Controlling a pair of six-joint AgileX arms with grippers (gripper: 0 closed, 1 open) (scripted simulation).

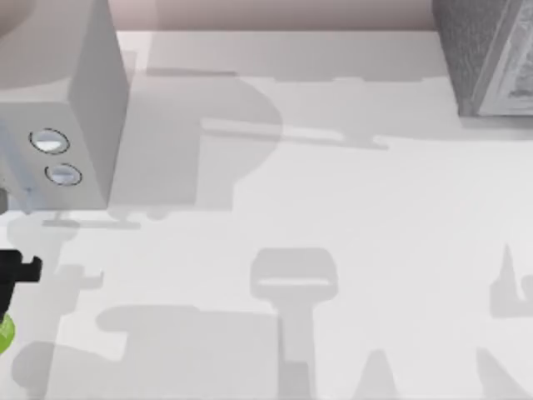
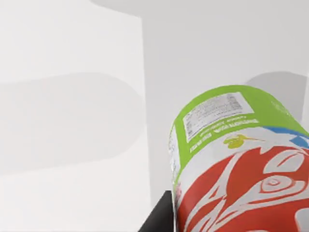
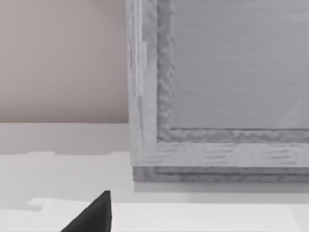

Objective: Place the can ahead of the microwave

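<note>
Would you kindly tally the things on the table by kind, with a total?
Drink can: 1
Microwave: 1
Speckled grey box: 1
Total: 3

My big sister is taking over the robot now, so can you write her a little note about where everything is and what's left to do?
Left gripper: at the table's left edge, near side, with the can right at it; the left wrist view shows the can close up, a dark finger beside it. Whether it is clamped cannot be told.
Right arm: parked, facing the darker speckled grey box at the far right corner.
Microwave: far left, knobs facing the near side.
Done: the can is at the left gripper.
Left: set the can on the bare table ahead of the microwave's knob panel, then let go.
</note>
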